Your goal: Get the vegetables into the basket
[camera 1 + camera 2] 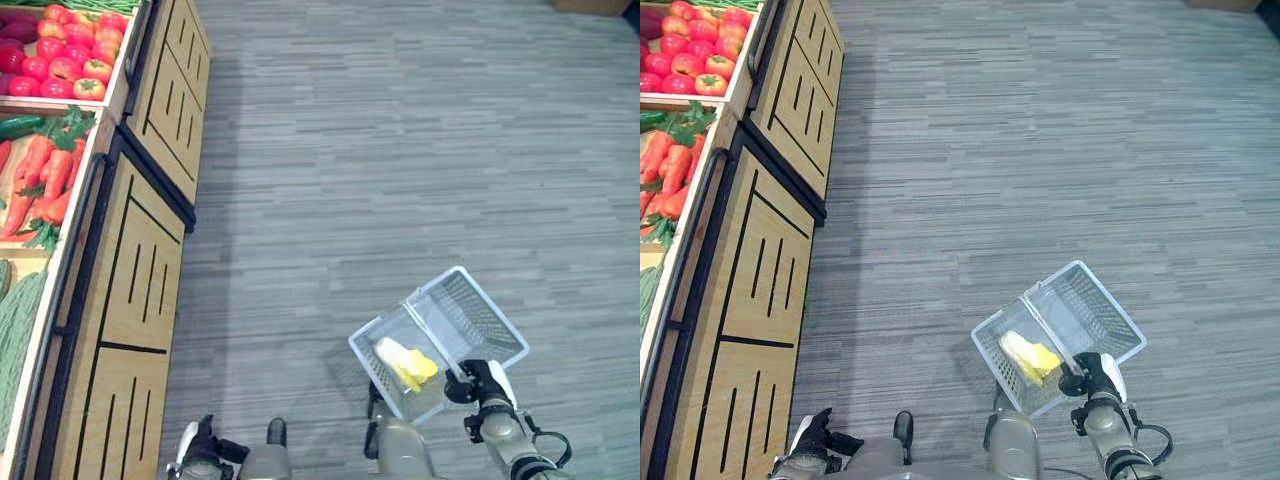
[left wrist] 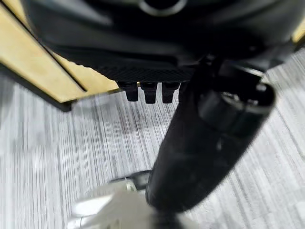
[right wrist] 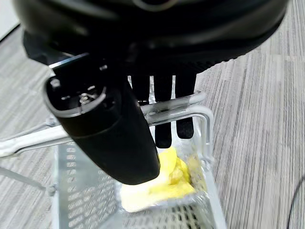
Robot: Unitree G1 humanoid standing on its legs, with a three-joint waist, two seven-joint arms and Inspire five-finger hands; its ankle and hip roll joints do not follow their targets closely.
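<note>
Already one yellow-and-white vegetable, seemingly a small cabbage (image 1: 405,362), lies in the pale grey plastic basket (image 1: 480,310), resting at the low end because the basket hangs tilted. The right hand (image 1: 478,385), at about five o'clock in the head views, has its fingers (image 3: 164,119) hooked around the basket's metal handle (image 3: 181,107), so the load swings free above the grey floor (image 1: 400,150). The left hand (image 1: 200,445) hangs near seven o'clock beside the wooden produce stand (image 1: 150,250), its fingers loosely straight and holding nothing. More stock waits at ten to eleven o'clock: carrots (image 1: 45,175), tomatoes (image 1: 60,55) and green gourds (image 1: 20,330) in the stand's bins. Judging by this, further picking requires approaching the stand.
</note>
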